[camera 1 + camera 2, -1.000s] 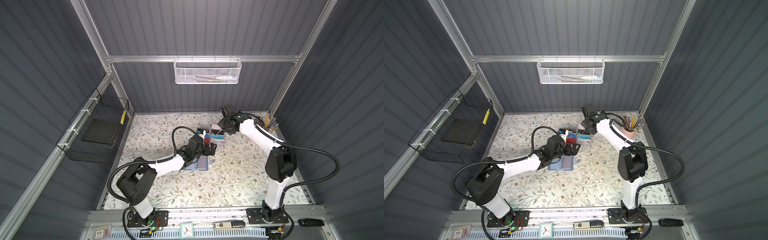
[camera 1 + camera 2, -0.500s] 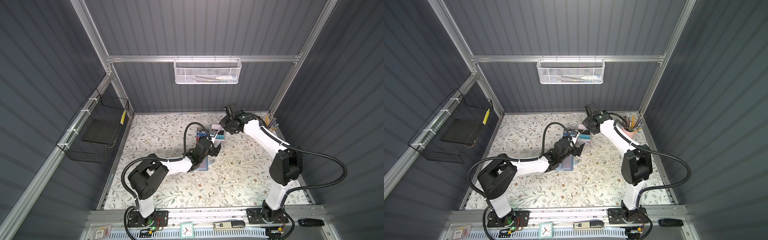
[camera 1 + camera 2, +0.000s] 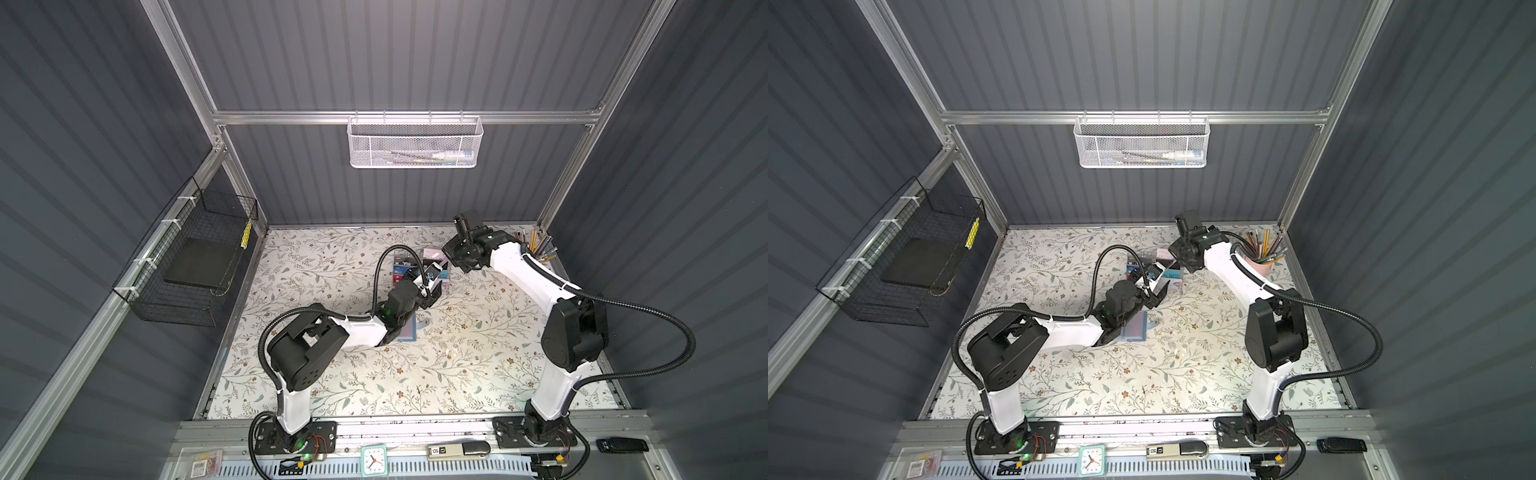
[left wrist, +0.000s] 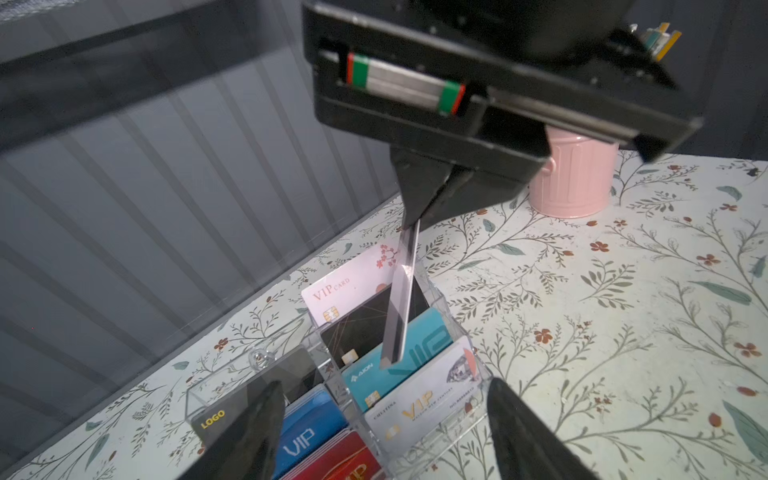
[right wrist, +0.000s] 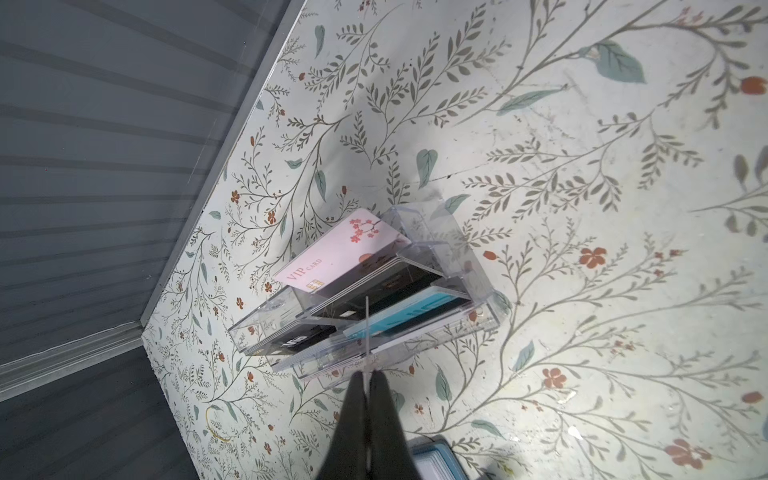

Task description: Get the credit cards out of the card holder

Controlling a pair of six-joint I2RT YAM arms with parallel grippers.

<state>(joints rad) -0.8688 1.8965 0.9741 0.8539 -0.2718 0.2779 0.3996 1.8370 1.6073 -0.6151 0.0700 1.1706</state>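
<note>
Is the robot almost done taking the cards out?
Partway. Cards already stand in the rack. The right gripper pinches one card above it; the left gripper is open, empty. The holder lies on the table, and I cannot tell how many cards remain inside.

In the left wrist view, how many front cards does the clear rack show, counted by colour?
black cards: 2
pink card: 1
teal card: 1
white card: 1
blue card: 1
red card: 1
Total: 7
Outside the count: 1 held card in the right gripper.
</note>
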